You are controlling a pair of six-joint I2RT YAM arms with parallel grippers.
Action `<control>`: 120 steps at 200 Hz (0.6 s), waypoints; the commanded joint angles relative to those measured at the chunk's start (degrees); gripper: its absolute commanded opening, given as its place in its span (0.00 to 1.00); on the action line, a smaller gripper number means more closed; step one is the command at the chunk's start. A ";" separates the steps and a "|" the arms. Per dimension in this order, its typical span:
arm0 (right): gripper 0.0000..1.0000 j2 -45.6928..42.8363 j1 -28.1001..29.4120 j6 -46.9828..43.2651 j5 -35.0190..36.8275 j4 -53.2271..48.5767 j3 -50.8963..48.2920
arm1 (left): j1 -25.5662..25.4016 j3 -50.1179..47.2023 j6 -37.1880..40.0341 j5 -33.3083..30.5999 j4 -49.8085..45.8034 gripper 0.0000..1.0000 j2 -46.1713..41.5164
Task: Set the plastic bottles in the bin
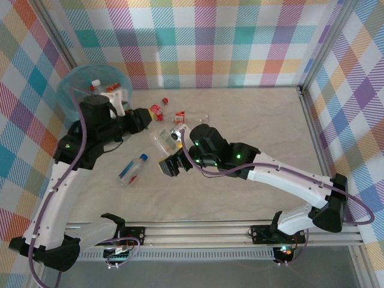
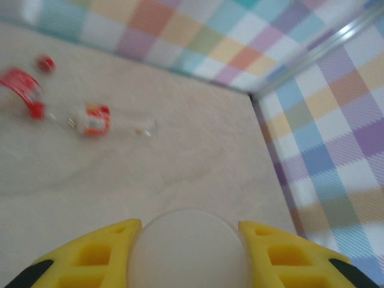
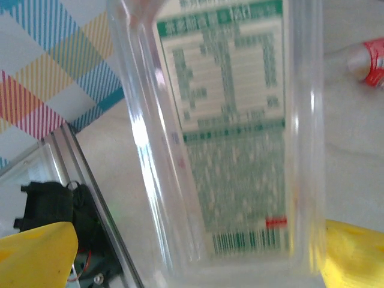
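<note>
Lena: Closest to the right wrist camera is a clear bottle [image 3: 240, 138] with a white and green printed label. Its bottom end sits between the two yellow fingers [image 3: 36, 252].

Paolo: Do the right jaws hold it?

Lena: I think no longer. They stand wide apart around it. One finger is against the bottle, but on the other side I see a gap. From above, this bottle is in the air above the worktop [image 1: 258, 120], near the middle. So I judge the arm is high and is letting it go.

Paolo: And the left jaws?

Lena: They are closed on a pale round object [image 2: 189, 252], which fits exactly between the fingers. Probably it is the end of a bottle, but I cannot tell this surely.

Paolo: Where is the bin?

Lena: The bin [image 1: 72, 84] stands at the far left corner, just beside the left arm. Some bottles [image 1: 113, 91] are already inside. In my opinion the left arm serves the bin because it is the nearer one.

Paolo: What remains?

Lena: One blue-capped bottle [image 1: 133, 169] lies in front of the left arm. Some red-labelled bottles [image 1: 157, 111] are scattered beyond the left jaws, toward the back wall. The task looks partly done.
</note>
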 commanded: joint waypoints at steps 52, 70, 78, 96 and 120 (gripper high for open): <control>1.00 13.13 0.41 -1.85 -0.95 2.36 20.99 | 13.03 33.79 20.16 -26.70 -5.48 0.00 16.69; 1.00 15.75 0.41 -1.12 -3.27 1.75 24.01 | 19.57 37.08 21.22 -26.29 -4.82 0.00 20.97; 1.00 16.63 0.41 -0.70 -4.02 1.28 25.04 | 22.32 37.95 21.32 -25.55 -4.23 0.00 22.55; 1.00 18.11 0.37 0.40 -5.04 0.49 26.11 | 27.75 39.46 20.85 -23.75 -3.82 0.00 26.17; 1.00 19.86 0.41 1.34 -5.66 0.00 26.27 | 32.29 36.45 18.61 -24.31 -1.70 0.00 28.16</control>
